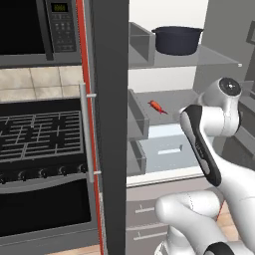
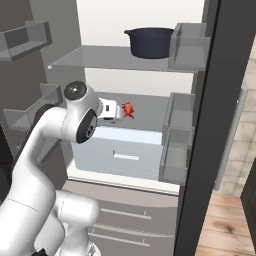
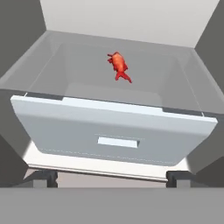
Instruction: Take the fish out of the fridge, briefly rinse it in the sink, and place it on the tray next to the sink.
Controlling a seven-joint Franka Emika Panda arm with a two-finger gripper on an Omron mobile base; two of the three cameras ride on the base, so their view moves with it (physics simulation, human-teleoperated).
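Gripper point(image 3: 112, 177): two dark fingertips point(image 3: 43, 177) at 7 and 5 o'clock of hand view, spread wide, nothing betw. them, nothing held. Points into the fridge point(image 1: 112, 124), door open.

Item 1 – fish point(image 3: 118, 65). Small, slim, red-orange; lies flat on clear glass shelf point(image 3: 87, 65) over pale drawer point(image 3: 113, 131), at approx 12 o'clock from the fingertips, well apart from them. In right base view fish point(image 2: 129, 109) sits just beside the hand at its 3 o'clock; in left base view fish point(image 1: 157, 106) at 9 o'clock of the arm's upper joint. Handling (est.): light, prob. slick, narrow; likely to skid on glass if nudged. Take hold across thicker mid-body, not the thin tail end; jaws need little closing force. Orientation roughly along the view's 11–5 line, so wrist may need a turn to pinch across it.

Item 2 – dark pot point(image 1: 177, 40), upper shelf, 12 o'clock of fish, clear of approach.

Item 3 – grey door bins point(image 2: 180, 135), 3 o'clock side in right base view.
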